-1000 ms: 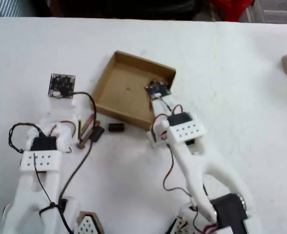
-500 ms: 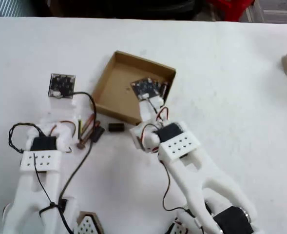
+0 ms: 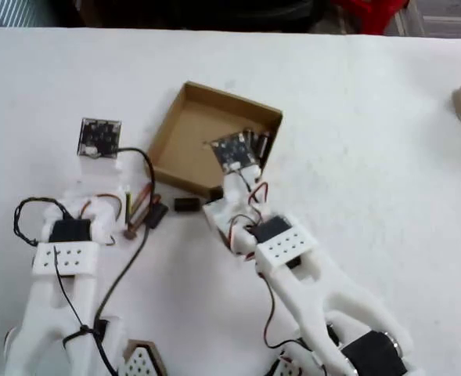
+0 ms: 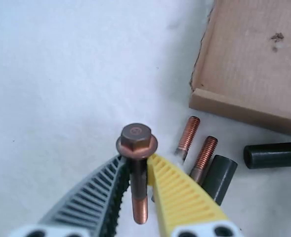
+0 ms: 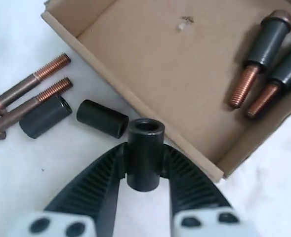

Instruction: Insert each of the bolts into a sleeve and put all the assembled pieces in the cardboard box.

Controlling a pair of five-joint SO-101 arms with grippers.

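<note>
Swung back and leftward from over the cardboard box (image 3: 185, 135), the right arm now sits at the box's near wall. At the left, the left gripper (image 4: 138, 165) is clamped on an upright bolt (image 4: 137, 143), head up. Right of it, two loose bolts (image 4: 187, 136) and two loose sleeves (image 4: 271, 155) lie on the table (image 3: 355, 117), just near of the box. The right gripper (image 5: 145, 165) pinches a sleeve (image 5: 145, 143) standing on end. Farther right, two assembled pieces (image 5: 264, 39) lie inside the box.
</note>
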